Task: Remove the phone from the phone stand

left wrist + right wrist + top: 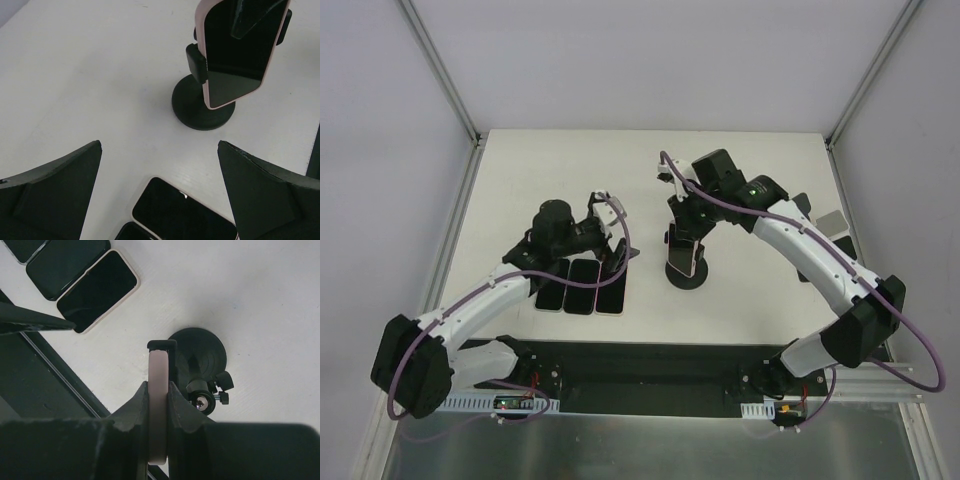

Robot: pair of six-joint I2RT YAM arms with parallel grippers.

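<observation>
On the phone stand [200,347], right gripper [159,390] pinches phone [158,365]

The top external view looks steeply down from above the near edge, covering the whole worktop [570,170]. The left wrist view faces the phone stand [200,107] obliquely from nearby. The right wrist view looks straight down on it, closer.

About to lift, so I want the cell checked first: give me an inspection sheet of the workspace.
Surface: white table, no spills seen.
Job's things: phone clamped upright in black stand.
Clutter: three phones lying flat in a row; grey block at the right edge.
Grippers: right tool shut on the phone, pinching its faces; left tool open, near the flat phones.
Cables: purple cables run along both arms.
Surroundings: metal frame posts, plain walls.
</observation>
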